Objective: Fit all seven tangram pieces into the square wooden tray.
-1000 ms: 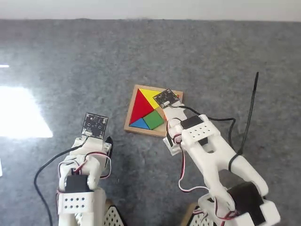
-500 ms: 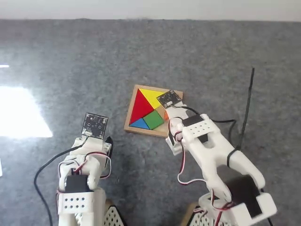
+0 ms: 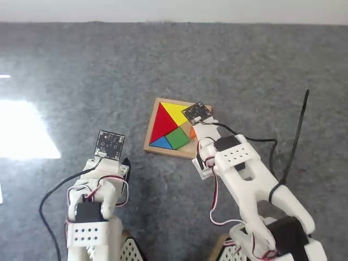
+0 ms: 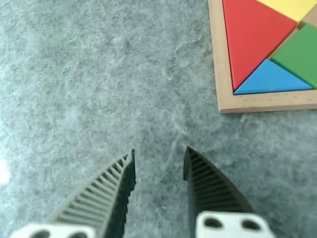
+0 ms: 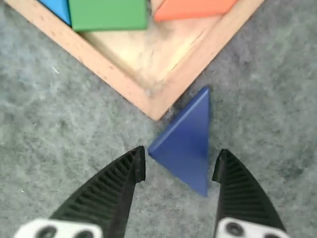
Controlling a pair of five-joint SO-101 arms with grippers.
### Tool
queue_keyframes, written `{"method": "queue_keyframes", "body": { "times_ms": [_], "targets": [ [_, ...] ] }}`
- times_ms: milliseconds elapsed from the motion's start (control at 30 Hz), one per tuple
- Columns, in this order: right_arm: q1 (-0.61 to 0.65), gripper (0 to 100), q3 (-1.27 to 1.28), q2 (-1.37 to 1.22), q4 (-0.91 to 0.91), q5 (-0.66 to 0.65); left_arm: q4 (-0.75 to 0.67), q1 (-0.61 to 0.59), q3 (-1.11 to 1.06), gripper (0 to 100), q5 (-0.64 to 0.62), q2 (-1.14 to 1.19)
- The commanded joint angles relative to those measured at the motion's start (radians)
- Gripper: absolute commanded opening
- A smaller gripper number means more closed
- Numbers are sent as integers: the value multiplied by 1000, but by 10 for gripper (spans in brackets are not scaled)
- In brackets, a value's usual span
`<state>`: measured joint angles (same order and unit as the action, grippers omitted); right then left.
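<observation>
The square wooden tray [image 3: 201, 150] lies mid-table holding a red triangle [image 3: 161, 126], a yellow triangle [image 3: 175, 112], a green square [image 3: 177, 137], a light blue triangle [image 3: 161, 143] and an orange piece [image 3: 192, 132]. In the right wrist view a dark blue triangle [image 5: 185, 144] lies flat on the mat just outside the tray's corner [image 5: 157, 106]. My right gripper [image 5: 181, 151] is open, with one finger on each side of that triangle. My left gripper [image 4: 159, 152] is open over bare mat, short of the tray's edge [image 4: 267, 102], with nothing between its fingers.
Grey felt mat [image 3: 81, 76] covers the table, with wide free room left of and beyond the tray. A bare patch of tray floor [image 5: 143, 54] shows by the corner nearest the dark blue triangle. A black cable [image 3: 296, 136] arcs up on the right beside the right arm [image 3: 234, 157].
The right arm has shifted slightly to the right at the tray's near right corner, and its cable has swung. The left arm has not moved.
</observation>
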<state>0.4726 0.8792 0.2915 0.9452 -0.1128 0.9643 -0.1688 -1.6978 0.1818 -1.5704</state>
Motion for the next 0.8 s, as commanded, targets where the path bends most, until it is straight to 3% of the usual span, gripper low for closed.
{"method": "queue_keyframes", "body": {
  "times_ms": [0, 600, 767],
  "targets": [
    [-15, 230, -9, 18, -10, -17, 0, -6, 8, 152, 12, -15],
    [-12, 226, -38, -113, -67, -18, 0, -6, 8, 152, 12, -15],
    [-7, 227, -64, -108, -77, 80, 0, -6, 8, 152, 12, -15]
  ]
}}
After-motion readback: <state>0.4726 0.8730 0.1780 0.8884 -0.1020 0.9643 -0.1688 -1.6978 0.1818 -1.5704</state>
